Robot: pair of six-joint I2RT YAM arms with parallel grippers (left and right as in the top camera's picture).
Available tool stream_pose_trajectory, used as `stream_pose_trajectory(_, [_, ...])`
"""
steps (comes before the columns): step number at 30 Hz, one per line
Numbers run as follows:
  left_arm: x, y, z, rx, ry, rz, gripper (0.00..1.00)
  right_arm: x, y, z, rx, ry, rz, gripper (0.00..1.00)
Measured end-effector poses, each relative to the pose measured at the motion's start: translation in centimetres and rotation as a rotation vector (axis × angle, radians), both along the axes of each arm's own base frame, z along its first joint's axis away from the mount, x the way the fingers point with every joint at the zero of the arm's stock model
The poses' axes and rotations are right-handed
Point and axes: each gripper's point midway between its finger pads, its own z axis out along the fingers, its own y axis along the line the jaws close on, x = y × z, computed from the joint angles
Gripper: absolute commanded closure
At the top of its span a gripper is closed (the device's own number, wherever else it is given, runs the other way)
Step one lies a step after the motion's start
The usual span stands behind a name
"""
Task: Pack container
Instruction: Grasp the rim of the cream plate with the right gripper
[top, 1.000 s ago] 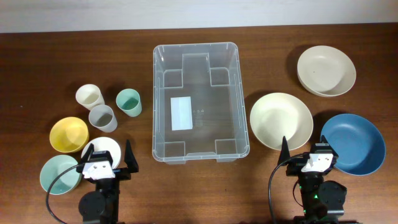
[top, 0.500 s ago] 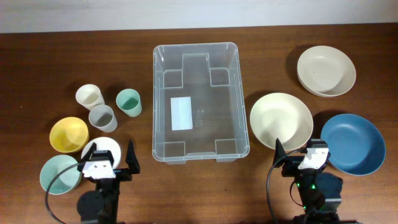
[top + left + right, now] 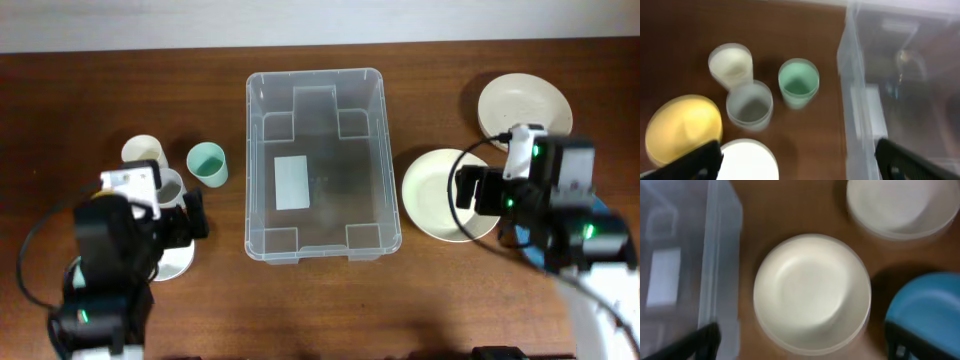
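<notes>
The left pincer (image 3: 799,162) stands wide apart with nothing between its tips. It hangs high above the worktop (image 3: 440,90), pointing down. Below it lies a white bowl (image 3: 747,160), with a yellow bowl (image 3: 682,127) just beside. Further out stand a grey cup (image 3: 750,105), a cream cup (image 3: 731,62) and a green cup (image 3: 798,82), close together. In the overhead view the left arm is raised over the bowls, left of the container (image 3: 340,200).

The right pincer (image 3: 805,345) is likewise spread wide and empty, pointing down over the near edge of a cream plate (image 3: 812,292). A blue plate (image 3: 925,310) lies to that plate's right, and a pale plate beyond it. The right arm is lifted above the blue plate, hiding most of it from overhead.

The container sits mid-worktop between the two arms, open side up, white label (image 3: 291,183) on its floor.
</notes>
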Motion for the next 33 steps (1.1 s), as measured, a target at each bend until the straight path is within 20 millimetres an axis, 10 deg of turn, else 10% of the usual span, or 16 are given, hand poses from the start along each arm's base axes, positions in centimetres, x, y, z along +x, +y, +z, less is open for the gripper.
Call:
stream_pose_trajectory(7, [1.3, -0.1, -1.2, -0.026, 0.251, -0.006, 0.01, 1.6, -0.5, 1.0, -0.015, 0.090, -0.013, 0.01])
stream_pose_trajectory(13, [1.3, -0.1, -2.0, -0.028, 0.283, -0.006, 0.01, 4.4, -4.7, 1.7, -0.061, 0.005, -0.112, 0.01])
stream_pose_trajectory(23, [1.3, -0.1, -2.0, -0.028, 0.283, -0.006, 0.01, 8.0, -8.6, -10.5, -0.084, 0.299, 0.032, 0.01])
stream_pose_trajectory(33, [1.3, -0.1, -2.0, -0.028, 0.283, -0.006, 0.01, 8.8, -8.9, -17.9, -0.054, 0.436, 0.065, 0.01])
